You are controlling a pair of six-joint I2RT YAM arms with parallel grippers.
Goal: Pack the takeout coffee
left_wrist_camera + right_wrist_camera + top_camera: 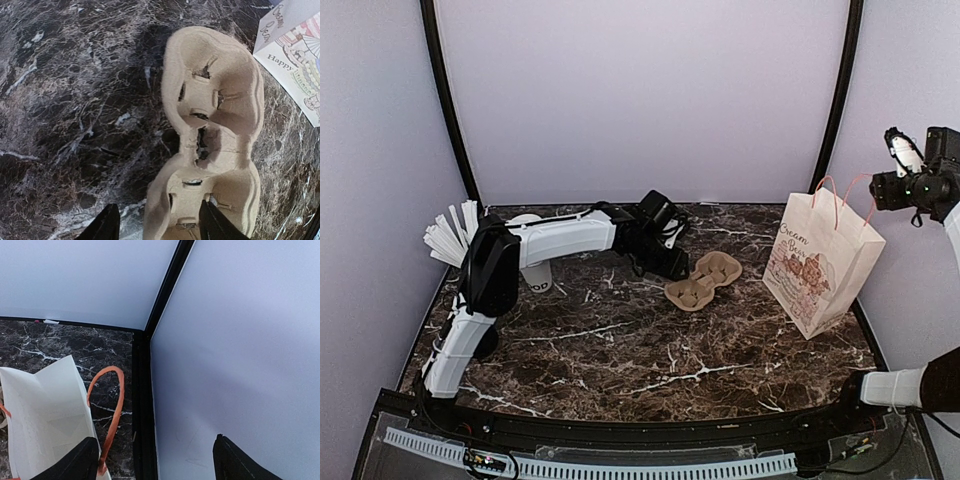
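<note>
Marble tabletop within pale walls; left gripper part-open astride the cup carrier, right gripper wide, empty.

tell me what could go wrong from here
The left gripper, jaws open, sits at one end of the cup carrier; closing there may crush or skid the light pulp. The right gripper hangs open beside the orange handle of the paper bag and could snag it, tipping the bag.

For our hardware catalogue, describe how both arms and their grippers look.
The left arm and right arm have white shells with black joints. The left gripper and right gripper have black, tapered wedge-shaped fingers. A thin black cable runs along the left arm.
</note>
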